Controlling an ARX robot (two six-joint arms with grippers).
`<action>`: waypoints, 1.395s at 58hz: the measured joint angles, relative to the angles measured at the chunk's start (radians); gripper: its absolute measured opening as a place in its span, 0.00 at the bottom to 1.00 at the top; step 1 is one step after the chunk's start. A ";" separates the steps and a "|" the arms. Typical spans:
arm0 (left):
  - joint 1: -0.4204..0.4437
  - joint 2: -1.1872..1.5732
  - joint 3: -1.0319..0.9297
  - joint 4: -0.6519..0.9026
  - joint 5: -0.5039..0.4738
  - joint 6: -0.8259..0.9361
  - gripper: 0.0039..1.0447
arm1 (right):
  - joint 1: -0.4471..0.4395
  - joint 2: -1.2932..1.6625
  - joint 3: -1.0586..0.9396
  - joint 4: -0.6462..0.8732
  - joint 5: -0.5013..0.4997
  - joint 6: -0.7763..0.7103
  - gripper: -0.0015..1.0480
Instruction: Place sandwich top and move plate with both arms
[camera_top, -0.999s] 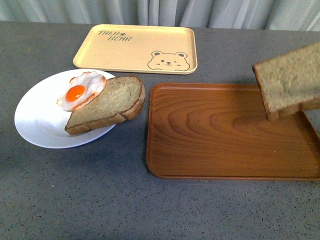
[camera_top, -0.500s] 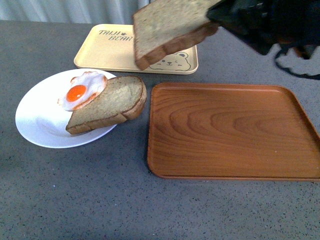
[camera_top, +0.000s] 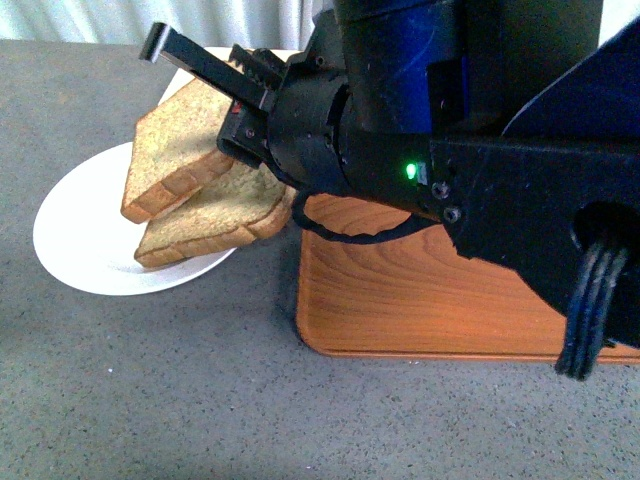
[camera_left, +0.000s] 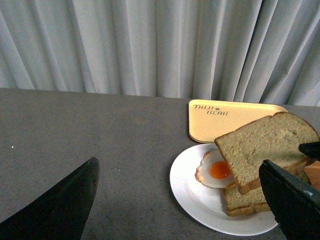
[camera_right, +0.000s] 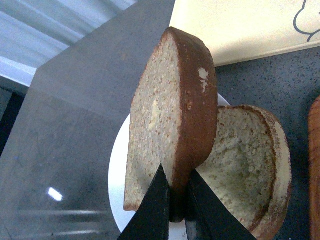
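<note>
Right claw (camera_right: 176, 174) clamped on the sandwich top (camera_top: 175, 150) — tilted over the plate (camera_top: 75, 250); left claw (camera_left: 179, 166) spread apart.

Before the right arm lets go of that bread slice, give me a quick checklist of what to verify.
1. Grip: right gripper shut on the sandwich top: ok.
2. Position: sandwich top above the plate and the lower bread slice: ok.
3. Level: not ok, the sandwich top is tilted.
4. Contact: whether the sandwich top touches the lower bread slice: cannot tell.
5. Filling: fried egg under the slices: not ok, much of it shows on the plate beside them.
6. Other arm: left gripper open and apart from the plate: ok.
</note>
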 joint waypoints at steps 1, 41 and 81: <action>0.000 0.000 0.000 0.000 0.000 0.000 0.92 | 0.002 0.009 0.005 0.000 0.004 0.000 0.02; 0.000 0.000 0.000 0.000 0.000 0.000 0.92 | 0.033 0.077 0.007 -0.012 0.056 0.009 0.38; 0.000 0.000 0.000 0.000 0.000 0.000 0.92 | -0.094 -0.272 -0.264 0.014 0.106 -0.056 0.91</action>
